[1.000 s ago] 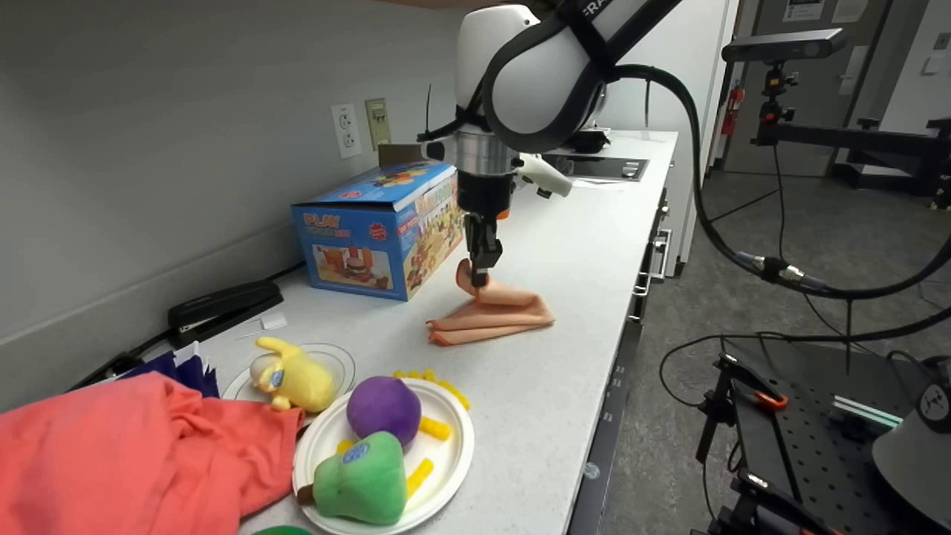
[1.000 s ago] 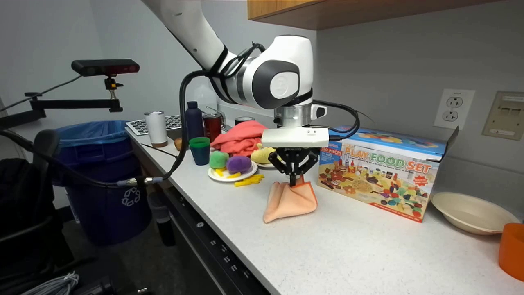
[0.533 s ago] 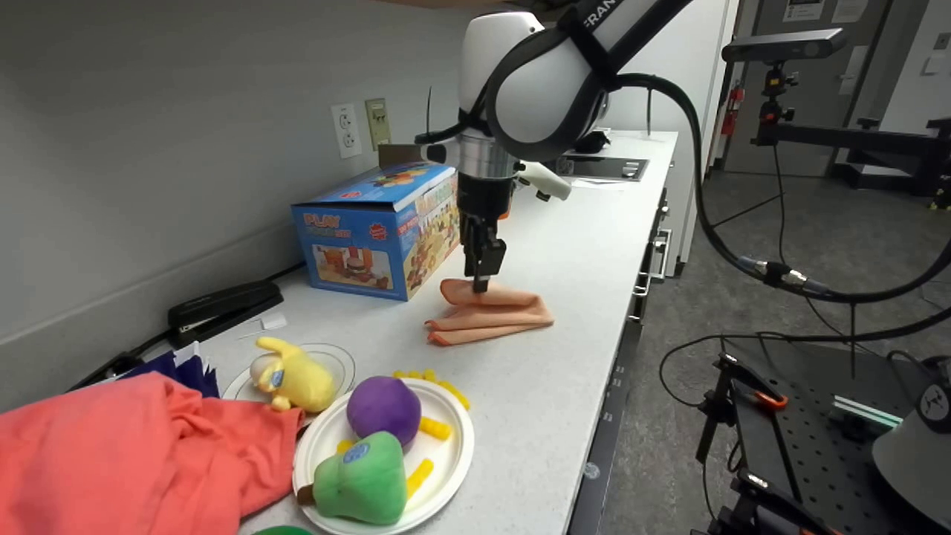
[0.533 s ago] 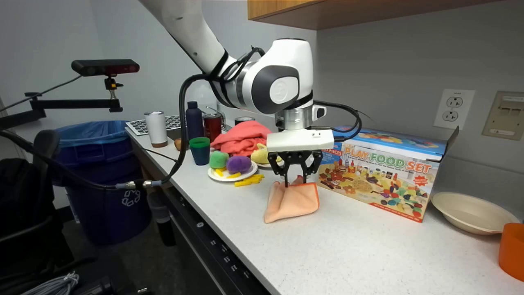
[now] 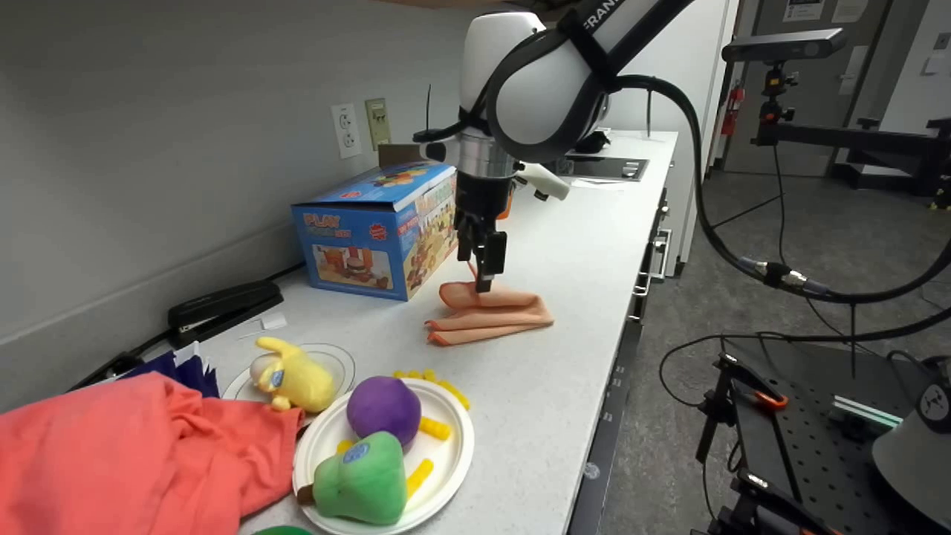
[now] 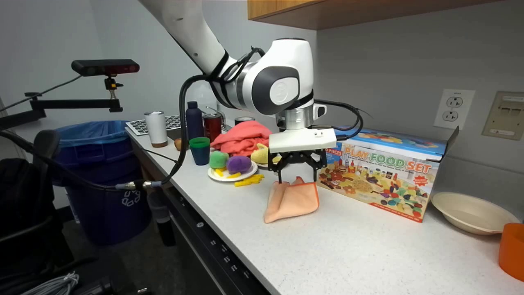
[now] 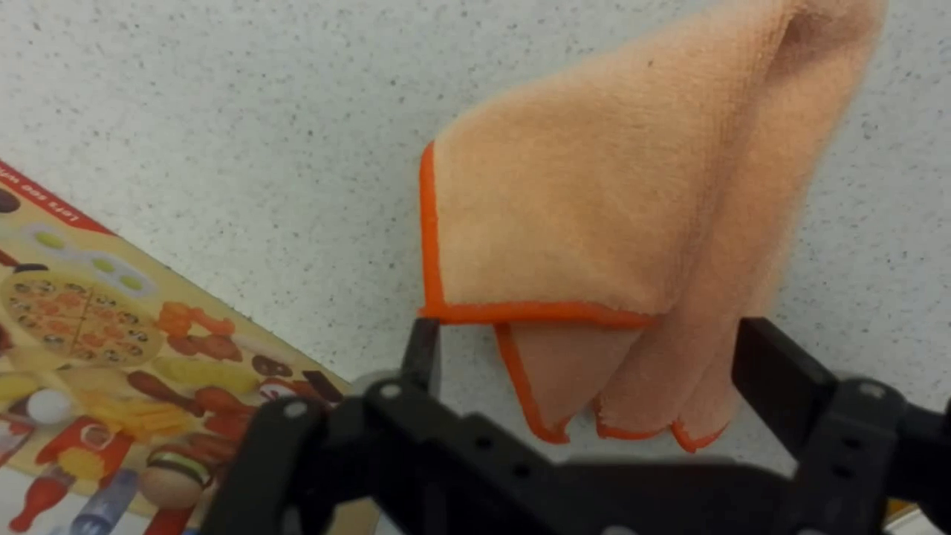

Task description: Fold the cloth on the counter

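likely mid-fold, with hand (image 6: 297, 180) spread apart over cloth (image 6: 294, 201), inside front edge of bench (image 6: 368, 254); next, probably pinch hem (image 7: 542, 313), flatten

In both exterior views: box (image 5: 371, 236), outlet (image 6: 454, 110), plate (image 5: 449, 457). In an exterior view, box at 10 o'clock, stapler (image 5: 223, 306) at 9, yellow plush (image 5: 303, 383) at 8, plate at 7; on it, purple plush (image 5: 384, 410) at 12, green plush (image 5: 364, 481) at 7. In an exterior view, bowl (image 6: 475, 213) and orange cup (image 6: 513, 252) at 4, bottle (image 6: 194, 121) at 10, bin (image 6: 102, 200) at 9. Wrist view: box at 8.
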You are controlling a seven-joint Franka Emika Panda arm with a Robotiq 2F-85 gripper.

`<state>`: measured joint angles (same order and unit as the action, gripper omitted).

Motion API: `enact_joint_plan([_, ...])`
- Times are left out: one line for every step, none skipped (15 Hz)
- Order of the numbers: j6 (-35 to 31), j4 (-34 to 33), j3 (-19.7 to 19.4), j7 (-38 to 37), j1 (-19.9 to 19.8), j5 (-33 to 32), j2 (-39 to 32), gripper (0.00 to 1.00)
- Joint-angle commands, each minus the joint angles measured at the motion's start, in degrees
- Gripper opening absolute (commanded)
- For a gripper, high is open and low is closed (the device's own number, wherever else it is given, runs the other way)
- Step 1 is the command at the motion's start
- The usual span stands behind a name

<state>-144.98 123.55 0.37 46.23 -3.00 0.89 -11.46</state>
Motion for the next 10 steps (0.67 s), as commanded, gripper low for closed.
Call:
enact_joint_plan([1.22,0.14,1.42,2.63,-1.58,2.76,0.20,1.00])
enact_joint_plan([1.35,0.17,1.51,2.78,-1.61,3.34,0.21,1.00])
enact_joint_plan([1.64,0.18,1.60,2.95,-1.65,3.83,0.24,1.00])
enact_joint_plan([1.59,0.23,1.52,2.87,-1.59,3.75,0.22,1.00])
enact_joint_plan([1.32,0.31,1.56,3.27,-1.62,3.97,0.18,1.00])
enact_joint_plan([0.72,0.45,1.41,2.96,-1.51,3.49,0.13,1.00])
enact_joint_plan([4.57,0.40,2.78,-2.20,1.76,1.37,4.17,1.00])
enact_joint_plan([4.63,0.80,3.06,-2.61,1.99,1.11,5.03,1.00])
enact_joint_plan([4.84,0.70,3.68,-4.04,2.61,1.02,5.84,1.00])
enact_joint_plan([2.39,0.09,2.89,-1.51,1.04,1.63,2.24,1.00])
